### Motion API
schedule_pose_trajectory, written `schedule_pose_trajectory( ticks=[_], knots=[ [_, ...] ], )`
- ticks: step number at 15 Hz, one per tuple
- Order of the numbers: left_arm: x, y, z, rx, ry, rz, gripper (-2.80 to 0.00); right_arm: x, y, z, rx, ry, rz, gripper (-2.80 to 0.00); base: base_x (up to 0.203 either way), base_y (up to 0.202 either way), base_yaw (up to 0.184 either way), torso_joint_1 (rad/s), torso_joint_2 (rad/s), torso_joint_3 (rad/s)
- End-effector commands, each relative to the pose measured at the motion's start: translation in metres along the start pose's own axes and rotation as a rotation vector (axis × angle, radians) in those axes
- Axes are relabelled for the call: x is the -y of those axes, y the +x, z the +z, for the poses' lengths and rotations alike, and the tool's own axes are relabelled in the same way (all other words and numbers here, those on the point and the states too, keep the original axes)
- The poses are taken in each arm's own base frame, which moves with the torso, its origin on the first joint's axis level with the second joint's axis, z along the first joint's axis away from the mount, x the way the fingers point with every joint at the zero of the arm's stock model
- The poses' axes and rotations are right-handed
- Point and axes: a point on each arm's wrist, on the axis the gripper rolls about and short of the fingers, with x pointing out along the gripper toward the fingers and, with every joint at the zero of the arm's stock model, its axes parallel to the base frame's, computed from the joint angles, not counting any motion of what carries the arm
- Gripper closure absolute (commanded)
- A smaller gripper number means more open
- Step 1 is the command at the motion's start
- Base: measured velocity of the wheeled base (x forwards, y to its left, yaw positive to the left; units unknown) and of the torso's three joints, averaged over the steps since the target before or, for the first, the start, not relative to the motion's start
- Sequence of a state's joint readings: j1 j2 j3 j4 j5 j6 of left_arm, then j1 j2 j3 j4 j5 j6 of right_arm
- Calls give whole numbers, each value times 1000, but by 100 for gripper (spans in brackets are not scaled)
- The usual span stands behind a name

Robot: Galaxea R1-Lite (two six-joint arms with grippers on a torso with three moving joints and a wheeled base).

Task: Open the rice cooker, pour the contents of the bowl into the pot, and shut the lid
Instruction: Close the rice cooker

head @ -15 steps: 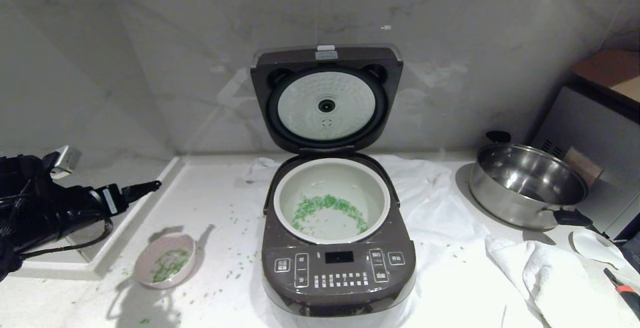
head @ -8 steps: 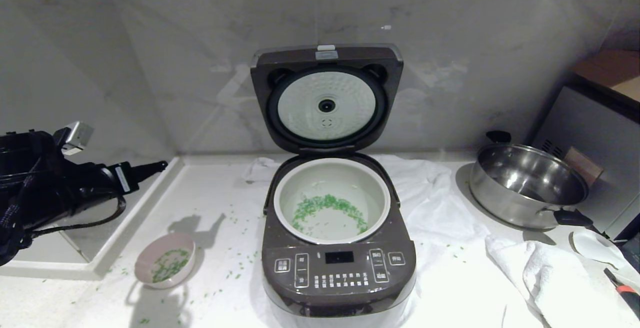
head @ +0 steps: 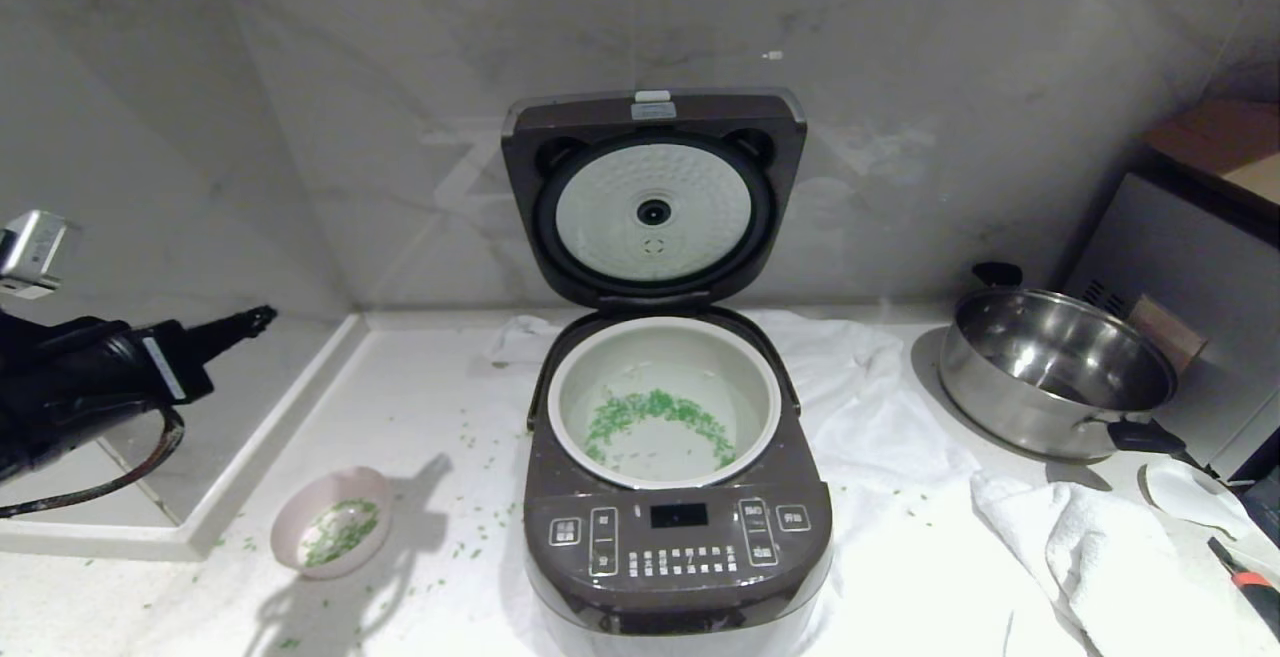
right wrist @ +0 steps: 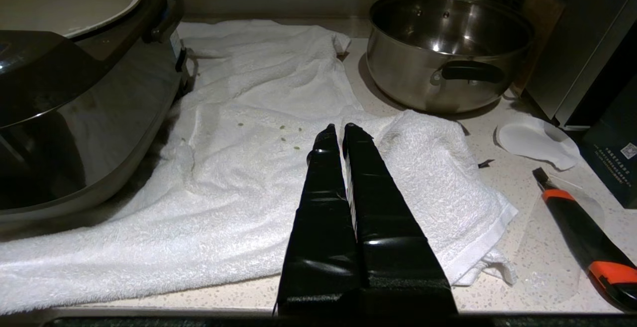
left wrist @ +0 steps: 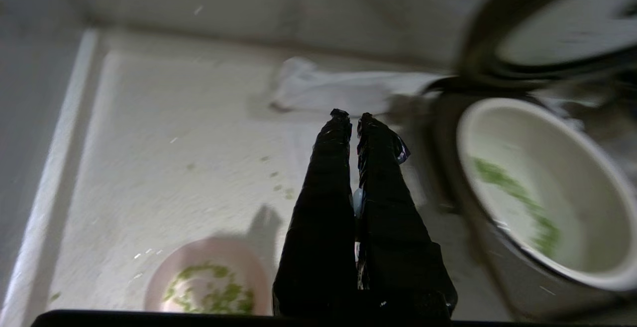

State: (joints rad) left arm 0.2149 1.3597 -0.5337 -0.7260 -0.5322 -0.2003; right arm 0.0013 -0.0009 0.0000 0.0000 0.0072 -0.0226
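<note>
- We see the rice cooker (head: pixel 677 497) at the middle of the counter with its lid (head: pixel 653 199) swung fully up against the marble wall, which leaves the white inner pot (head: pixel 664 402) open for pouring
- Green grains (head: pixel 655 417) already lie on the pot's floor, and more are scattered on the counter around the cooker
- The pale pink bowl (head: pixel 336 535) sits upright on the counter to the cooker's left, apart from it, with some green grains left inside; we judge the pour only partly complete
- Our left gripper (head: pixel 255 318) hangs above the raised counter ledge, well apart from the bowl, its fingers (left wrist: pixel 329 167) pressed together and holding nothing
- Our right gripper (right wrist: pixel 340 130) is parked over the white towel (right wrist: pixel 259 133) beside the steel pan (right wrist: pixel 448 48), fingers together and empty
</note>
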Motion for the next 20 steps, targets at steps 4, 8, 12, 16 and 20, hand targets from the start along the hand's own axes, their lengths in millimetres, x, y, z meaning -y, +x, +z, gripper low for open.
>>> schedule_pose_trajectory(
  ticks=[4,8,12,16,20],
  knots=[
    [64,-91,16,188,187,-334,0,0,0,0,-1,0,1,0,0,0,0,0,0,0],
    [108,-155,30,319,214,-529,0,0,0,0,1,0,1,0,0,0,0,0,0,0],
    [145,-215,34,409,250,-661,0,0,0,0,0,0,1,0,0,0,0,0,0,0],
    [155,-267,17,368,198,-813,0,0,0,0,1,0,1,0,0,0,0,0,0,0],
    [150,-281,-13,397,161,-717,0,0,0,0,0,0,1,0,0,0,0,0,0,0]
  ],
)
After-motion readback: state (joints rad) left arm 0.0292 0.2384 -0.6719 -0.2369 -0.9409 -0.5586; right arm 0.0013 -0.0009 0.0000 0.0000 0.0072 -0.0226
